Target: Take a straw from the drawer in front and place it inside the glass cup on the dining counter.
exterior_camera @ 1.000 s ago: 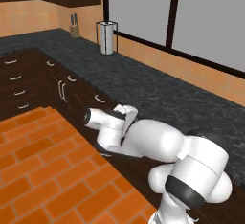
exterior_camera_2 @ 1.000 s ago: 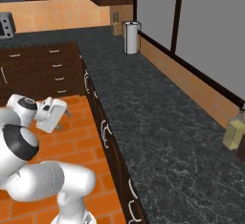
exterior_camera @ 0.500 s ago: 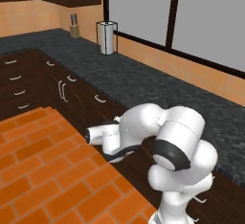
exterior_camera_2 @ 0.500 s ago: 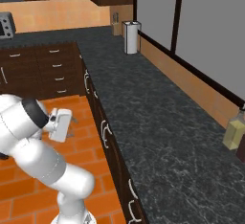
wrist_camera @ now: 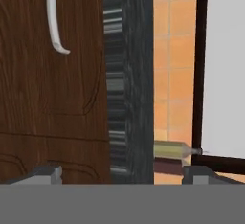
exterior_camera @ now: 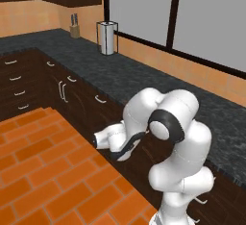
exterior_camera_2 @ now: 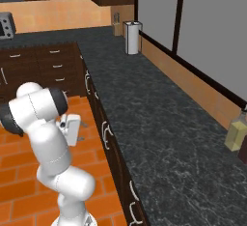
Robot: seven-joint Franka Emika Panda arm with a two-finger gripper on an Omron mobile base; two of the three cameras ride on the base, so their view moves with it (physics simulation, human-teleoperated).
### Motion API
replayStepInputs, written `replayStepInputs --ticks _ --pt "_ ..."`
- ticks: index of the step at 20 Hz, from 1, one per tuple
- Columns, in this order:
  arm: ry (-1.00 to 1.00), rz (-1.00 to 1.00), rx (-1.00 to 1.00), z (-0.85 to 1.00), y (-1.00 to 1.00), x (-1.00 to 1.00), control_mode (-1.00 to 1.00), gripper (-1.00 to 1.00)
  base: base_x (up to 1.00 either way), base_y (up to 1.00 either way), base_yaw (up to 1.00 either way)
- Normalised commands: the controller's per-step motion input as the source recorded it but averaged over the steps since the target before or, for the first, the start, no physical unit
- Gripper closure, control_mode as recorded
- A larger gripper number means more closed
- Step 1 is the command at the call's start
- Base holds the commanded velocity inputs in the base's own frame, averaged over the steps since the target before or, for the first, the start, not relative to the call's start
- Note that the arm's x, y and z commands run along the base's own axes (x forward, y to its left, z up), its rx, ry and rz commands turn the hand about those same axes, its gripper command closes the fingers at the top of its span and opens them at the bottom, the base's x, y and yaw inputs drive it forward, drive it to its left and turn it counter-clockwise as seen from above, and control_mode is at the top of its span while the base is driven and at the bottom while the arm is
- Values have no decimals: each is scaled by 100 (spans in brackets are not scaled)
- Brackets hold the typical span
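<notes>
In the hand view, which is rolled on its side, a dark-brown wooden drawer front with a curved silver handle stands close ahead. My gripper is open, its two fingertips far apart at the bottom with nothing between them. From the base cameras, the arm is folded low, holding the gripper just in front of the dark cabinet fronts under the black counter; from the right side the gripper hangs over the floor beside those fronts. The straw, the glass cup and the dining counter are out of view.
A black speckled counter runs along the wall above the cabinets. On it stand a paper towel holder, a knife block and a yellowish bottle. An orange brick floor lies to the left.
The arm has folded over and swung the hand lower and closer to the cabinet fronts. The jaws have stayed open.
</notes>
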Motion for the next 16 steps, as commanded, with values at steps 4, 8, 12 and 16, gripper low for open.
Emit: replayStepInputs --ticks 4,8,12,16 --pt "-1 0 0 -26 -41 36 -100 -100 0 0 0" --pt "0 0 0 -20 -42 37 -100 -100 0 0 0" --pt "-2 1 0 -19 -27 38 -100 -100 0 0 0" --pt "-1 3 2 -29 -7 42 -100 -100 0 0 0"
